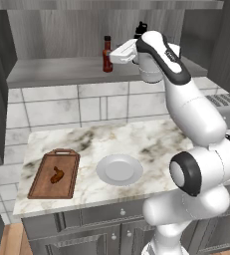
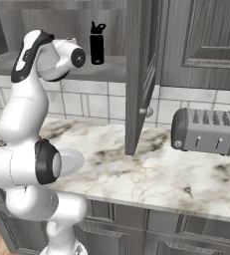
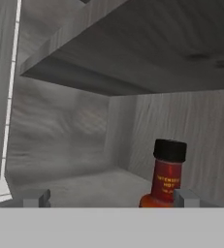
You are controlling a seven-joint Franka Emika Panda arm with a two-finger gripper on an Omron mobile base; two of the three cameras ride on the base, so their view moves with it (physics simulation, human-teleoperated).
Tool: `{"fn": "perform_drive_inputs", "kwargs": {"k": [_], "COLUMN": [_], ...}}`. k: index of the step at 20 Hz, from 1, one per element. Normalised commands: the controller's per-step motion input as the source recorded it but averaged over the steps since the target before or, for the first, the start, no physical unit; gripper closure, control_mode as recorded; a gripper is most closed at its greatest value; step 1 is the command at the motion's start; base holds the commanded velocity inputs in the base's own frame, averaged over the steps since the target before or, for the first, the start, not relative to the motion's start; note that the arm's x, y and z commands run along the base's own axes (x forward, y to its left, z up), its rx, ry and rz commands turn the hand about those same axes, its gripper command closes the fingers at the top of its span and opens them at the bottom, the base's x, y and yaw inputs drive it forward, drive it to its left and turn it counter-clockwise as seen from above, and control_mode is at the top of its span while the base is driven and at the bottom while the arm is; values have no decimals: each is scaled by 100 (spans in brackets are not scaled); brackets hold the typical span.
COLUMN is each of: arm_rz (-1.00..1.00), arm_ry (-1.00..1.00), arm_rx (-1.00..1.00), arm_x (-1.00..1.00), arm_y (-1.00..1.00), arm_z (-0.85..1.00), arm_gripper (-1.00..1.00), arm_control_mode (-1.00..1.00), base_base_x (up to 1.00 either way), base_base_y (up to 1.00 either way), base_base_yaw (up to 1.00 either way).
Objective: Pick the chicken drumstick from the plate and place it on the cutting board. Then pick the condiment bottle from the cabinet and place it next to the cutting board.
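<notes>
Gripper [image 3: 108,197] wide open, nothing between its tips, raised at the cabinet [image 1: 57,69] shelf and pointing into the recess. Condiment bottle [image 1: 107,54] upright on that shelf, just left of the hand; in the hand view it stands close ahead, nearer the right fingertip [image 3: 184,197]. Chicken drumstick [image 1: 57,175] lies on the cutting board [image 1: 39,187], near left on the worktop [image 1: 151,142]. Plate [image 1: 119,169] just right of the board. Black bottle [image 2: 97,43] farther right on the shelf. Toaster [image 2: 208,131] on the worktop's right.

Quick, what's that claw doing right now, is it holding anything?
Gripper: open and empty, fingers apart just short of the condiment bottle in the cabinet.
</notes>
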Motion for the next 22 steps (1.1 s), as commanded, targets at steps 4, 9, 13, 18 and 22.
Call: {"fn": "perform_drive_inputs", "kwargs": {"k": [4, 9, 13, 18, 22], "arm_rz": [-1, -1, -1, -1, -1], "arm_ry": [0, 0, 0, 0, 0], "arm_rx": [0, 0, 0, 0, 0], "arm_x": [8, 13, 14, 11, 7], "arm_y": [5, 2, 1, 0, 1], "arm_z": [0, 0, 0, 0, 0], "arm_gripper": [-100, -100, -100, -100, -100], "arm_control_mode": [-100, -100, -100, -100, -100], "base_base_x": [0, 0, 0, 0, 0], "base_base_y": [0, 0, 0, 0, 0], "base_base_yaw": [0, 0, 0, 0, 0]}}
